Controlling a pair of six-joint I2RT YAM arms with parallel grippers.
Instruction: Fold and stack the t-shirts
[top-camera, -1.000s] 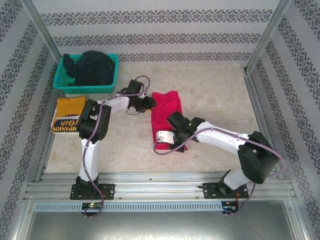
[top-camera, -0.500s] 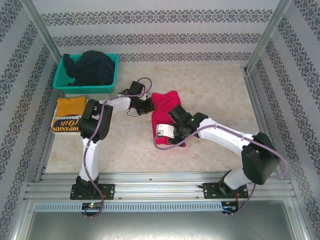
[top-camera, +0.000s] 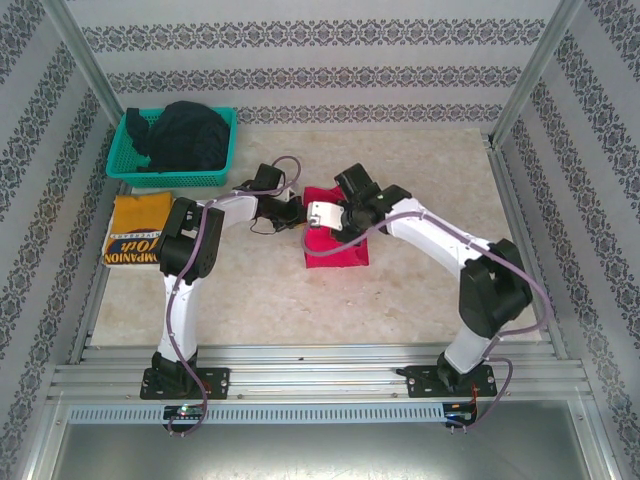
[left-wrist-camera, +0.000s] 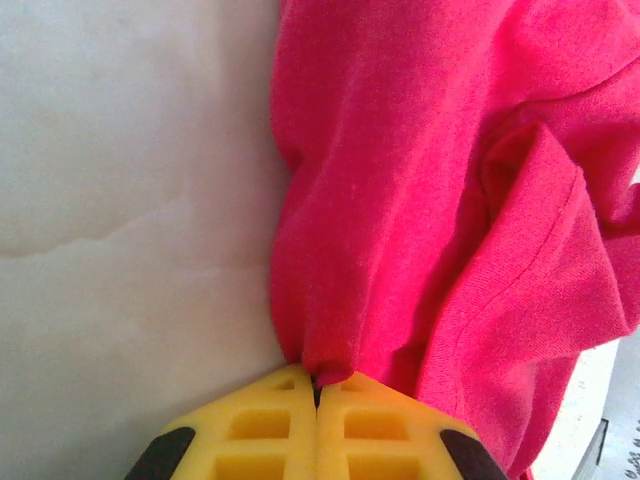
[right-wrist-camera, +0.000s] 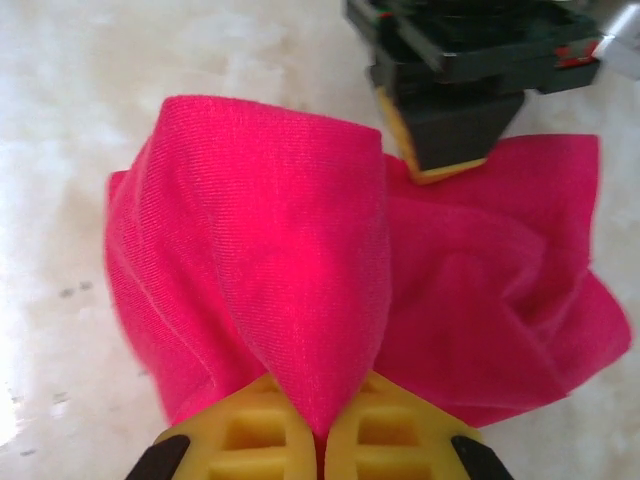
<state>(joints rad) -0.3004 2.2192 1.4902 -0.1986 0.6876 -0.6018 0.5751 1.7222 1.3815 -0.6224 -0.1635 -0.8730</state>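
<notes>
**A:** What sort of place is seen here?

**B:** A robotics lab cell is indicated, not a home. Two arms, left (top-camera: 185, 300) and right (top-camera: 440, 245), are bolted to aluminium rails (top-camera: 320, 375) at the near edge of a table (top-camera: 420, 170).

**A:** Yet patterned wallpaper is seen.

**B:** It is mounted on flat panels (top-camera: 320, 35) boxing the table in, and these are held by bare metal posts (top-camera: 85, 55). Loose cabling (top-camera: 205, 225) is strung along the arms, and a sheet-metal tray (top-camera: 320, 450) is fitted below the rails.

**A:** And the laundry?

**B:** Dark t-shirts (top-camera: 185, 135) are heaped in a teal basket (top-camera: 125, 170), so a household chore is staged inside a test rig.
</notes>
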